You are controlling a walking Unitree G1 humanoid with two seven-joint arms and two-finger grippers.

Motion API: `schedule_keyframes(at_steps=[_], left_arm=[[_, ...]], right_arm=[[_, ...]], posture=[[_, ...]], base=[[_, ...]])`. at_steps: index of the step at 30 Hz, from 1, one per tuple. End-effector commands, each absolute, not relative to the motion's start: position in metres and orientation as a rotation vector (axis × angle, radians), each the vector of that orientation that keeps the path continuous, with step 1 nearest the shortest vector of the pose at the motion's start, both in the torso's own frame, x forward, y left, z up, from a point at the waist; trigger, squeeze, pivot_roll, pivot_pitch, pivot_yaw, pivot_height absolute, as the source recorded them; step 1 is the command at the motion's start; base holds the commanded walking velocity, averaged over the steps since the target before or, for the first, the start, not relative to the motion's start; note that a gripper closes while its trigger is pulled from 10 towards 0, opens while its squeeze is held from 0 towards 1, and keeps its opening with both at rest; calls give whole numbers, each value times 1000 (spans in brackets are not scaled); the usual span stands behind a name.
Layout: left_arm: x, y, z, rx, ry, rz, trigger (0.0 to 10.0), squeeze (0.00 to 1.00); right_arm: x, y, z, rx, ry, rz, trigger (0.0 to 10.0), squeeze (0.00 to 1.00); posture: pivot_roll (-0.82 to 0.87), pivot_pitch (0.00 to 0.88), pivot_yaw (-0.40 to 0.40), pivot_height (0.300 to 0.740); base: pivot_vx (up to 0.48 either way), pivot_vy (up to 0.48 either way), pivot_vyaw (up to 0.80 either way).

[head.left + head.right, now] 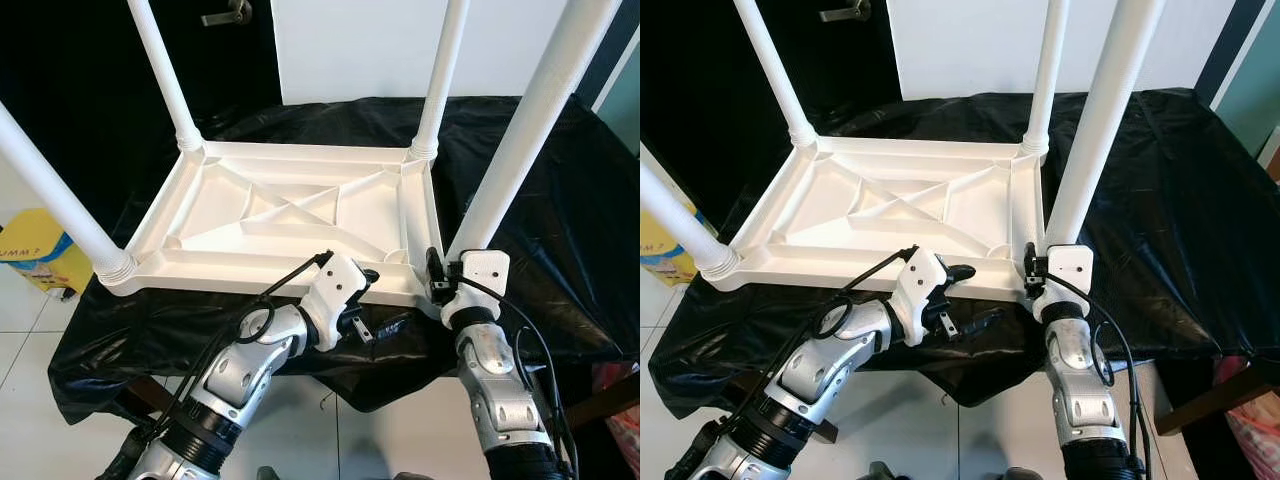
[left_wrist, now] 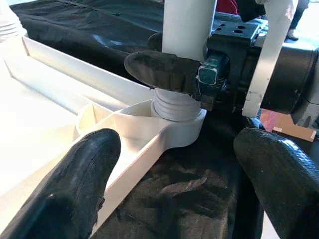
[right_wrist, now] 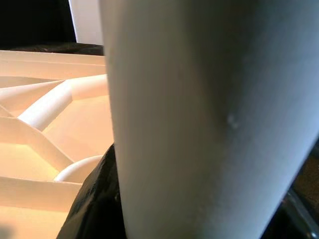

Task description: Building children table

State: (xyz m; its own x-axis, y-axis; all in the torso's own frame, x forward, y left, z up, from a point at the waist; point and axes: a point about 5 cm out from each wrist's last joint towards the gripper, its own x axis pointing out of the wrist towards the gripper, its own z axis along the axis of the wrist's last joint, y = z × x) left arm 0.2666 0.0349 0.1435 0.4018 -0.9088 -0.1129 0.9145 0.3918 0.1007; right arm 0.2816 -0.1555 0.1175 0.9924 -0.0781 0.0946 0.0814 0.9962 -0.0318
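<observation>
Right end effector [image 1: 1040, 268] clamped the near-right leg [image 1: 1095, 120] of the upturned white table [image 1: 890, 205]; left end effector [image 1: 965, 300] hung wide open beside the bench's near edge.

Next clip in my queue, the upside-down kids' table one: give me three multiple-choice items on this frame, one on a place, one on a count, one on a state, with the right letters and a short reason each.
1. Where does the white tabletop lie?
A. On the floor tiles
B. Upside down on the black cloth
C. Leaning against the door

2. How many white legs stand in its corner sockets?
A. Two
B. Three
C. Four

3. What is the right gripper doing?
A. It is shut on the near right leg, just above the socket
B. It hangs open above the cloth
C. It presses flat on the ribbed underside

Answers:
1 B, the ribbed underside faces up with black cloth all round it.
2 C, one leg rises from each of the four corners in the eye views.
3 A, the left wrist view shows a black finger wrapped against the leg above its threaded base, while the left gripper waits open at the near rim.
</observation>
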Motion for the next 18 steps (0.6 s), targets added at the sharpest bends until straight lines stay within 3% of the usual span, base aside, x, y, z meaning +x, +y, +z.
schedule_keyframes(at_steps=[1,5,11,12,13,14,18], left_arm=[[264,34,139,166,63,-1208,10000,0],[265,33,139,169,63,-1209,10000,0],[267,34,142,175,51,-1215,10000,0],[267,35,142,179,53,-1212,10000,0],[267,35,142,179,53,-1212,10000,0],[268,36,142,182,52,-1210,10000,0],[269,37,143,185,49,-1205,10000,0]], right_arm=[[275,-165,92,-61,39,-132,10000,0],[271,-151,94,-33,30,-140,10000,0],[273,-157,98,-46,18,-161,10000,0],[274,-158,98,-51,15,-166,10000,427],[274,-158,98,-51,15,-166,10000,427],[274,-159,99,-54,10,-165,10000,1000],[275,-160,103,-73,-14,-147,10000,1000]], posture=[[-164,61,20,740],[-169,43,25,740],[-169,36,28,740],[-167,32,29,740],[-167,32,29,740],[-165,32,30,740],[-162,32,31,740]], base=[[0,0,0],[0,0,0],[0,0,0],[0,0,0],[0,0,0],[0,0,0],[0,0,0]])
